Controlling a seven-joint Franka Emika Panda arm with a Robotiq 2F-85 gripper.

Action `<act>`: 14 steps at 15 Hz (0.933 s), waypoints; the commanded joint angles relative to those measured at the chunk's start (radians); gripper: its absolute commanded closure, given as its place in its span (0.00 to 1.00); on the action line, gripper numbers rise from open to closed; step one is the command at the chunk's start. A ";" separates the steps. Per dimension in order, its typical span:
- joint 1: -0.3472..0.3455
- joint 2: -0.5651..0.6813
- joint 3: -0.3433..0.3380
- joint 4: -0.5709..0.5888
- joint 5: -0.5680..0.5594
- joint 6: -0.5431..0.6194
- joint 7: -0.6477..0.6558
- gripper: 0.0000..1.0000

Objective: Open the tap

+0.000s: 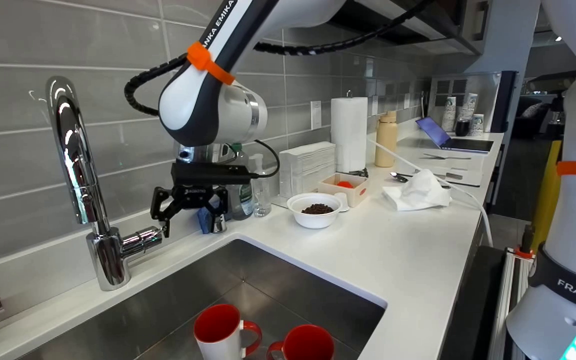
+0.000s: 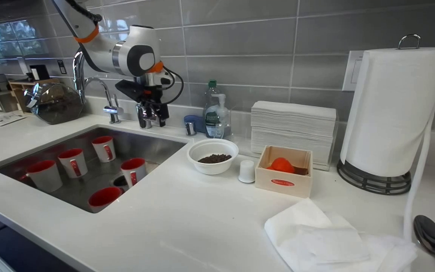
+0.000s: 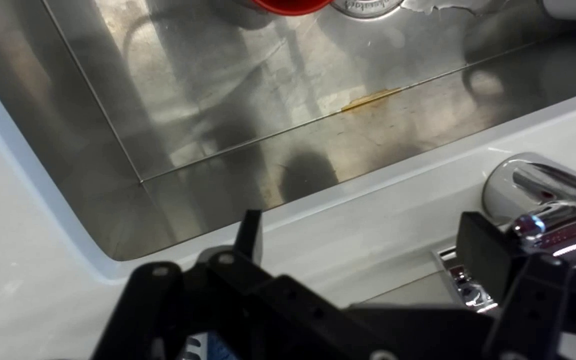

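Observation:
The tap is a tall chrome gooseneck behind the sink, with a high arched spout and a short side lever handle. My gripper is open and points down at the handle side of the tap. One finger is at the outer end of the handle; I cannot tell whether it touches. In the wrist view, the tap base is at the right edge, and the right finger partly covers the handle. A piece of chrome shows between the fingers. In an exterior view, the arm and gripper partly hide the tap.
The steel sink in front holds several red-and-white mugs. A small chrome fixture, a blue sponge and soap bottles stand beside the gripper. A white bowl is nearby. A tiled wall is behind.

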 commanded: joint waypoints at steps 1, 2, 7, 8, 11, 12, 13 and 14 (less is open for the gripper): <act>-0.017 -0.001 0.035 0.029 0.051 -0.044 -0.058 0.00; -0.020 -0.002 0.037 0.030 0.053 -0.049 -0.065 0.00; -0.025 -0.029 0.034 0.016 0.053 -0.075 -0.069 0.00; -0.024 -0.043 0.032 0.010 0.051 -0.094 -0.067 0.00; -0.012 -0.096 0.015 -0.017 0.025 -0.160 -0.045 0.00; -0.010 -0.118 0.011 -0.027 0.020 -0.183 -0.037 0.00; -0.009 -0.137 0.008 -0.034 0.016 -0.205 -0.030 0.00; -0.011 -0.158 0.010 -0.042 0.016 -0.222 -0.033 0.00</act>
